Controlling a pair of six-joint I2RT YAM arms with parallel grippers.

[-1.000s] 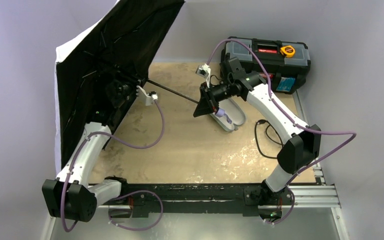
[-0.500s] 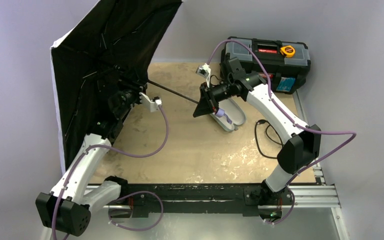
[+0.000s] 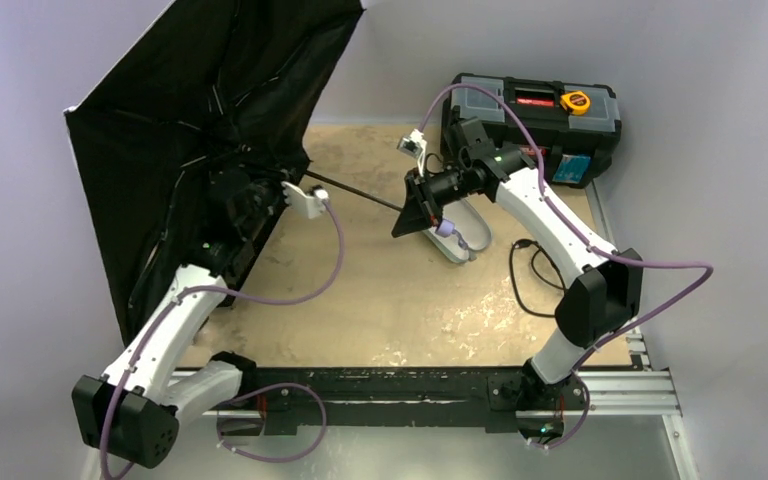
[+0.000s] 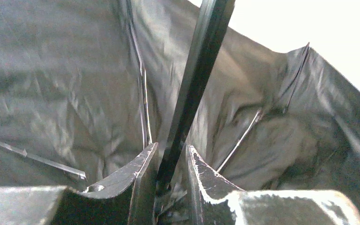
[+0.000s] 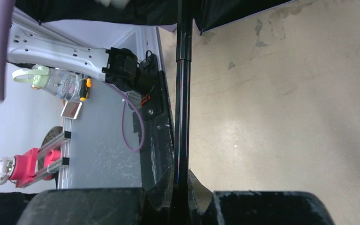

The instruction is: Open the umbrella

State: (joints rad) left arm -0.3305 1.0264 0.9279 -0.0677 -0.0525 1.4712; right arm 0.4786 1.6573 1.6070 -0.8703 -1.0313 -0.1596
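The compact folding umbrella, black underside showing, is being spread wider than a second ago at the left of the tan table; opening is judged nearly complete. Its thin black shaft is being clamped by the left gripper near the ribs and by the right gripper near the handle. The black plastic toolbox is being kept well apart.

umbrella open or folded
Open. The umbrella fans its black canopy wide left of the table, ribs splayed, shaft gripped by left hand and right hand. Locked or not: cannot tell.
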